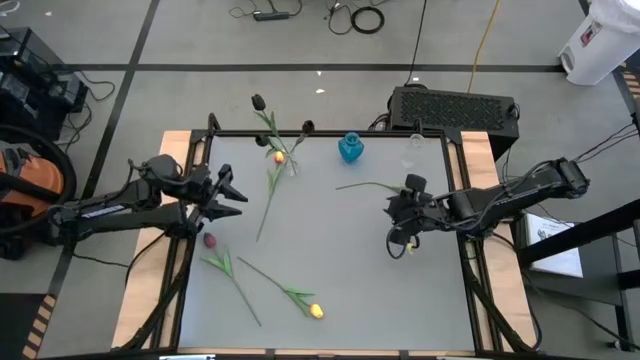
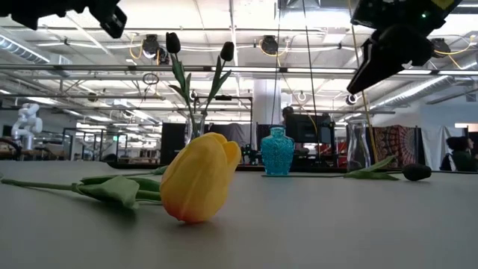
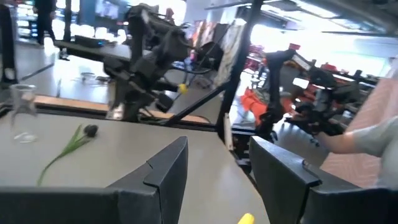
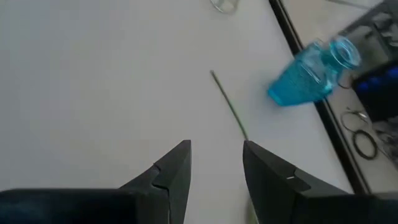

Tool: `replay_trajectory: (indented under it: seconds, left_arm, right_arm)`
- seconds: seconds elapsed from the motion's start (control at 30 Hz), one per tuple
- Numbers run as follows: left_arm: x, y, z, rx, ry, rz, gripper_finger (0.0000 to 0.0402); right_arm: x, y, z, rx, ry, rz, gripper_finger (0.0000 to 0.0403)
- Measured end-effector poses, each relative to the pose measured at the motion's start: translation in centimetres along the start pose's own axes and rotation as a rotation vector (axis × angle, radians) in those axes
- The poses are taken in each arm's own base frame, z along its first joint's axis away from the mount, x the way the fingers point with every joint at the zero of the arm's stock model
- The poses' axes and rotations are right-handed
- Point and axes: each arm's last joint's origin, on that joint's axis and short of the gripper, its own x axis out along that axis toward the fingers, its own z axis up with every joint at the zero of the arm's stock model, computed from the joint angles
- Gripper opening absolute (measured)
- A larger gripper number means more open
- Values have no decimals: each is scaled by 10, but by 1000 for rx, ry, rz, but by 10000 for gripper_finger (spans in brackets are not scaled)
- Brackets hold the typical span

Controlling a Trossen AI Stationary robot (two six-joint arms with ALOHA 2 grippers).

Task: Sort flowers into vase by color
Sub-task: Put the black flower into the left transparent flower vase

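Black tulips in clear vase; blue vase empty.

The right gripper hides the black tulip's head.

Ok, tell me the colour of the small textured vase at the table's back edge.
Blue-turquoise; the vase shows best in the low view.

Scattered flowers beside blue vase
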Motion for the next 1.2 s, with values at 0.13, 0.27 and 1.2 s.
replay_trajectory:
  seconds: [0.13,0.27,1.2]
  left_arm:
    - [9,1,-2,-11,17,-11,178]
    - [18,3,-7,-34,51,12,178]
    - [77,-6,-42,-44,187,134,178]
  right_arm:
    - [-3,-10,-4,-3,32,-39,137]
    - [-5,-20,-9,2,67,-66,137]
    - [28,-71,-11,170,237,161,138]
